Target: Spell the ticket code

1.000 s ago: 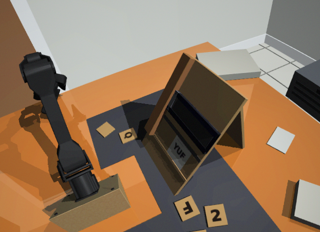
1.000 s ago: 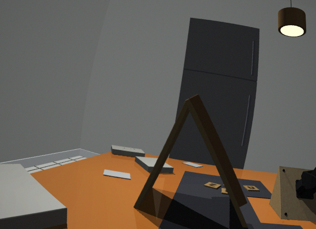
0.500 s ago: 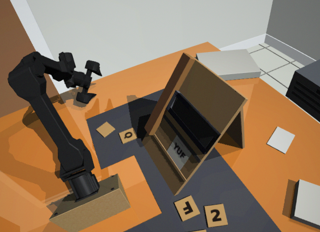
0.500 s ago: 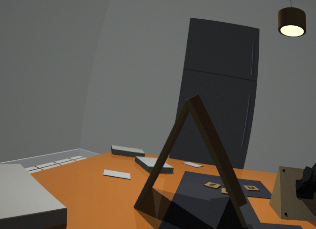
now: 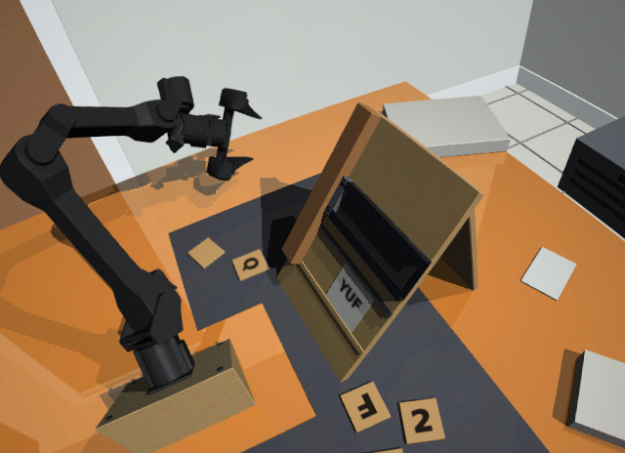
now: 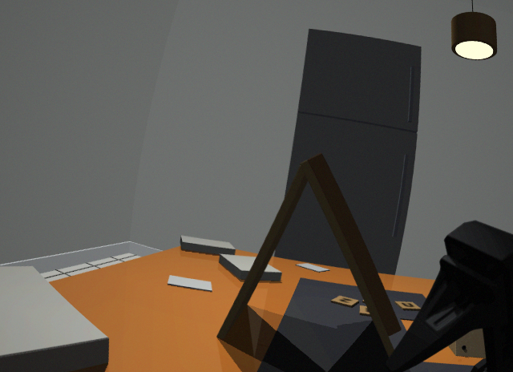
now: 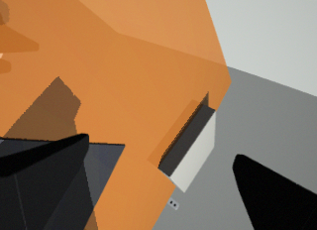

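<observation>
The end effector [image 5: 256, 139] [image 6: 434, 365] [image 7: 162, 151] is standing wide with nothing between its fingers, and it is hanging above the bench [image 5: 515, 216] [image 6: 136, 310] [image 7: 149, 66], outside the board's beam side. What matters now is how the board [image 5: 413, 176] [image 6: 337, 245] is lying between it and the F tile [image 5: 364, 406] [image 6: 365, 310]. That tile is resting flat just beside the board's lower corner, away from the beam [image 5: 330, 185] [image 6: 352, 236], with the 2 tile [image 5: 421, 420] [image 6: 345, 301] next to it.

The Q tile [image 5: 250, 264] and a blank-faced tile [image 5: 205, 252] are lying on the beam side of the board, nearer the end effector. The ticket [image 5: 348, 297] on the board is showing YUF, but no Y is readable on any tile; the blank-faced one may be hiding a letter. The tiles look almost square, so their lettering is giving the heading better than any long axis. If the open end is opposite the beam, Y is needing to enter first, and any carry from the beam side is probably calling for a path clear of the board.
</observation>
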Robot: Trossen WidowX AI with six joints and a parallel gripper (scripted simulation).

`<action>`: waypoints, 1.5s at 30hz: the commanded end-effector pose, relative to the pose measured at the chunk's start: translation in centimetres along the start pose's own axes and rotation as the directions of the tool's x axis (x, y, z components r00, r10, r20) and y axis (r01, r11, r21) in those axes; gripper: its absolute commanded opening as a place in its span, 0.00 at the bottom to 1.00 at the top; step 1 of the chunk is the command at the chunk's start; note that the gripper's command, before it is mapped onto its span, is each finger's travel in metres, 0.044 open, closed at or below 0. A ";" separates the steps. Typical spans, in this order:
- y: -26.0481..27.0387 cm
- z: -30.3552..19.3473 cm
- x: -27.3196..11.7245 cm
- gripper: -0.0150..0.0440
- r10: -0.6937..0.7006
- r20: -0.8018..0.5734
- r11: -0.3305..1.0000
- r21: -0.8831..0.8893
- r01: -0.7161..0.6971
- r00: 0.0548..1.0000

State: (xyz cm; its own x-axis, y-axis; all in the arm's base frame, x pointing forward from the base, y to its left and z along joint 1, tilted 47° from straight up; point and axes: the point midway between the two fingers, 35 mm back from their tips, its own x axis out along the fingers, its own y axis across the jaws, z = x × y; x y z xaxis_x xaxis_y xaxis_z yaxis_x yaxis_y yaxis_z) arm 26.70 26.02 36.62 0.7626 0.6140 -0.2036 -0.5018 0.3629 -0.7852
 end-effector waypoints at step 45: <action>6.0 -41.3 -17.9 1.00 0.301 -0.555 0.580 0.752 0.313 0.776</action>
State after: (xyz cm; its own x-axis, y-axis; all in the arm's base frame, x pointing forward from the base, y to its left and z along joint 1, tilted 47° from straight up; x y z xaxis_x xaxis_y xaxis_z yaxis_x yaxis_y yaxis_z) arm 30.00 -11.61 15.52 0.7205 0.0798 -0.6889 -0.4029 0.8567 -0.3221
